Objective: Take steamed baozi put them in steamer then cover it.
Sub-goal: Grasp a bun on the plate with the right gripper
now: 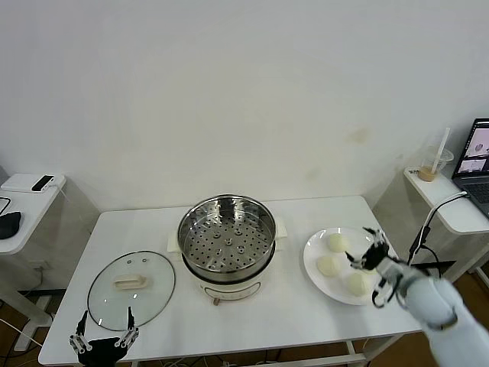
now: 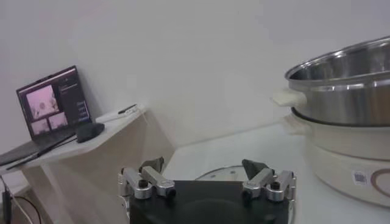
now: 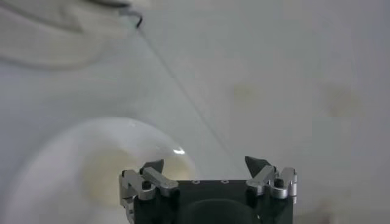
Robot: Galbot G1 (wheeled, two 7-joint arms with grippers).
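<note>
Right gripper (image 1: 372, 262), jaws apart, hovers over plate (image 1: 315, 269) at steamer's (image 1: 227, 233) three o'clock; left gripper (image 1: 105, 333), likewise apart, parked by cover (image 1: 131, 289).

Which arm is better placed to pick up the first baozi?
The right. The right gripper hangs open over the plate beside the baozi, while the left gripper waits by the cover.

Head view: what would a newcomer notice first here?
The shiny steamer stands uncovered at the table's centre, its perforated tray empty. Its glass cover lies flat to its left, near the open left gripper. On the right, the open right gripper hovers over baozi on a white plate.
</note>
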